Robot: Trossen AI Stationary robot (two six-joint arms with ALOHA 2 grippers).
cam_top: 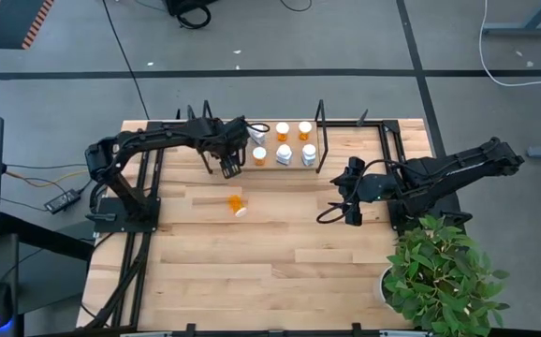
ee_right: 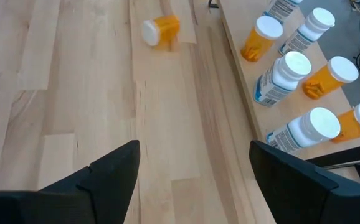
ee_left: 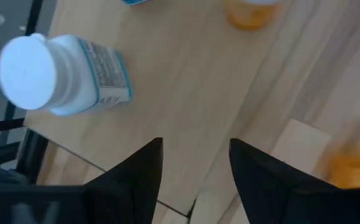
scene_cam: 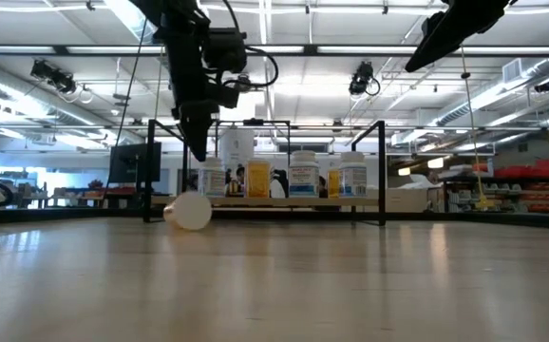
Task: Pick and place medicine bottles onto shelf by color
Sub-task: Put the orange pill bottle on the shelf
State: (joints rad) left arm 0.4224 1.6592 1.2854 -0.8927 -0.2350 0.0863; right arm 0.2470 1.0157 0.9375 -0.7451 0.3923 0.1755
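With my left gripper (cam_top: 230, 169) empty, fingers parted, at the light wooden shelf's (cam_top: 269, 166) front edge, I'd swing down to the orange white-capped bottle (cam_top: 238, 203) lying on the slatted tabletop (cam_top: 280, 253), straddling its body squarely; the right gripper (cam_top: 353, 217) waits spread.

Shelf (cam_top: 269, 168) crowded with upright bottles (cam_top: 284, 153); open tabletop (cam_top: 252, 262) in front, lone fallen orange bottle (cam_top: 239, 204).

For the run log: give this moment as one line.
left gripper: open, empty, over shelf front edge | right gripper: open, waiting | orange bottle: lying on table
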